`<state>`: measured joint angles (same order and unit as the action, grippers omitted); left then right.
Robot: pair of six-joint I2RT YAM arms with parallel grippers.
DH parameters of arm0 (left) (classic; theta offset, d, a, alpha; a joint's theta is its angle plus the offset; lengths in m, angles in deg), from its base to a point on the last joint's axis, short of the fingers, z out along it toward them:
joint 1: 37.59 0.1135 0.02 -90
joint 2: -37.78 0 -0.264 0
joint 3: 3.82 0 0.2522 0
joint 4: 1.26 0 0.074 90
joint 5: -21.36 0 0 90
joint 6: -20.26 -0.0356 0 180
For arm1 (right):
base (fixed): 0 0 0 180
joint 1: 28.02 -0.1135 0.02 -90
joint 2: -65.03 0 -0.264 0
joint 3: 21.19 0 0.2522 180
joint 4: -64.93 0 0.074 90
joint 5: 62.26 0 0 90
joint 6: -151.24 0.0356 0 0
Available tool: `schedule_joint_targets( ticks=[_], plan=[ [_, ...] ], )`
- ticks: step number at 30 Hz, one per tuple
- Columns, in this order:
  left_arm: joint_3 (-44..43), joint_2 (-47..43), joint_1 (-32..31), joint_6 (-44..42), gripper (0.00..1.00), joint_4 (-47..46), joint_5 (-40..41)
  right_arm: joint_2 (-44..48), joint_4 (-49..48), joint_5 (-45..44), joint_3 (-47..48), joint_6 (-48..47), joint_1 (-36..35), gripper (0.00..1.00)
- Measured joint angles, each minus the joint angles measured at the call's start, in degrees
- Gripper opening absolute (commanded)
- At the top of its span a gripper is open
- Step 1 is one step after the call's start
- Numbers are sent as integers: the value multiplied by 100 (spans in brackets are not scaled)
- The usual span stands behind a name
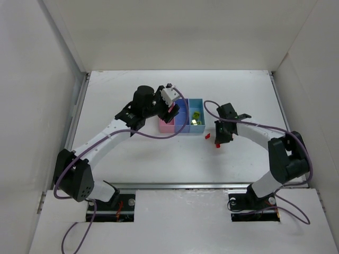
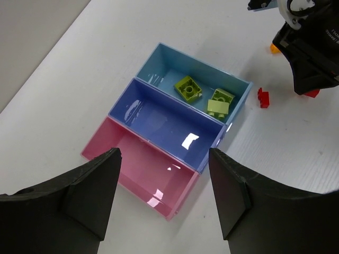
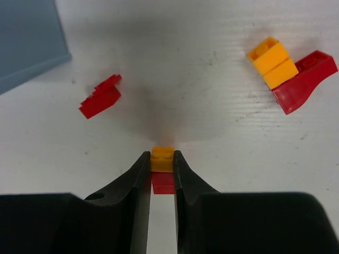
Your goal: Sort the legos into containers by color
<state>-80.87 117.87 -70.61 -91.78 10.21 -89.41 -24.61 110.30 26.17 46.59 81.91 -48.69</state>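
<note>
sitting orange-over-red, tiny stacked legos

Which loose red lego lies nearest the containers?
Start at the three containers mid-table and go to the light blue bin. Just off its corner, toward the right pincer, a small red lego lies alone on the table. Unlike the stack in the pincer and the cluster nearby, it carries no orange.

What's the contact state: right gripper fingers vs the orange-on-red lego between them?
Touching. The right wrist view shows the right gripper shut on the orange-on-red lego, both fingers pressed flush against its sides, no gap.
</note>
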Motion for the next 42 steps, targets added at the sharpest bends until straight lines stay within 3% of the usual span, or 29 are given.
schedule_joint_targets(
  ticks=[8,9,23,32,42],
  plan=[
    [46,-35,0,-4,64,-15,35,-267,-155,-87,-90,306,0,64],
    [63,-35,0,-4,64,-24,39,-264,-184,-92,-85,332,-4,65],
    [107,-35,0,-13,64,-74,48,487,-363,-57,-48,769,-70,65],
    [116,-35,0,-46,64,-138,98,-195,-647,33,107,1025,-219,50],
    [195,-68,0,-63,64,-175,129,-640,-750,94,439,1064,-229,49]
  ],
)
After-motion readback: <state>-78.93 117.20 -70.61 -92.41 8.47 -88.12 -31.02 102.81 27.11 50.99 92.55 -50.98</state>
